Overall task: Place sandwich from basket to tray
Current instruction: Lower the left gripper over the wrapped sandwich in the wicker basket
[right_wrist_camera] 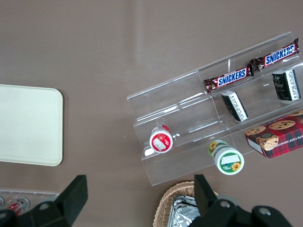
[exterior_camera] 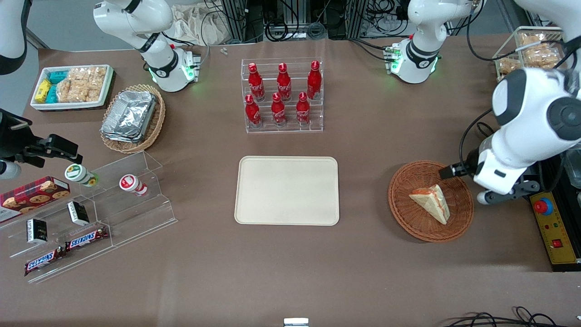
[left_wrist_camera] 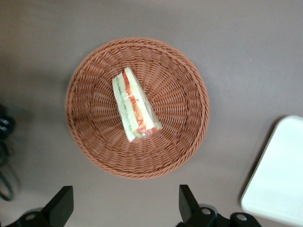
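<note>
The sandwich (exterior_camera: 431, 203), a pale wrapped wedge with red and green layers, lies in the round reddish-brown basket (exterior_camera: 404, 213) toward the working arm's end of the table. The left wrist view shows both from above: the sandwich (left_wrist_camera: 134, 106) lies near the middle of the basket (left_wrist_camera: 90, 94). My left gripper (exterior_camera: 504, 193) hovers above the table beside the basket's edge; in the left wrist view the gripper (left_wrist_camera: 125, 208) is open and empty, its fingers wide apart and clear of the rim. The beige tray (exterior_camera: 287, 190) lies flat at the table's middle, with nothing on it; one end (left_wrist_camera: 279, 175) shows from the wrist.
A clear rack of red bottles (exterior_camera: 282, 95) stands farther from the camera than the tray. A yellow control box with a red button (exterior_camera: 551, 227) lies beside the basket. A stepped acrylic shelf of snacks (exterior_camera: 91, 213), a tan basket of foil containers (exterior_camera: 131, 117) and a white snack tray (exterior_camera: 72, 86) lie toward the parked arm's end.
</note>
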You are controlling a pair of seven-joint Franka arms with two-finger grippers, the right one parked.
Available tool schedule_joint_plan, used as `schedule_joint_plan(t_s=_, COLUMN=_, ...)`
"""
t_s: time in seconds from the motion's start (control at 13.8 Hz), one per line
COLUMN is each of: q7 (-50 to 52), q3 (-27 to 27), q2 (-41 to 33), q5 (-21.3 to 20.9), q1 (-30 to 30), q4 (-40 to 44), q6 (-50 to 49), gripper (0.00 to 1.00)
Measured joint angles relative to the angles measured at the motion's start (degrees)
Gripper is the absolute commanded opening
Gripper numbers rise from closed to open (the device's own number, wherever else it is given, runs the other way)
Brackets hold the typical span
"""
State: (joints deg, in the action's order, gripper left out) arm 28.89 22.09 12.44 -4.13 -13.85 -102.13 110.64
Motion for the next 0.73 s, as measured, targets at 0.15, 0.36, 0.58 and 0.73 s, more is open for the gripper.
schedule_joint_plan(t_s=0.15, q7=4.82, q3=0.0, q2=2.08, q5=-0.78, q1=0.0, q4=-0.98, q6=2.37, gripper=1.0)
schedule_joint_plan(t_s=0.36, q7=11.7, q3=0.01, q2=5.25, q5=-4.81, q1=0.07, q4=-2.9, q6=6.67, gripper=1.0)
schedule_joint_plan(t_s=0.58, q7=16.47, q3=0.01, q2=9.01, q5=-6.83, q1=0.09, q4=-3.3, q6=10.48, gripper=1.0)
schedule_joint_plan(t_s=0.73, q7=18.2, q3=0.01, q2=10.5, q5=-7.2, q1=0.09, q4=-3.3, q6=11.52, gripper=1.0)
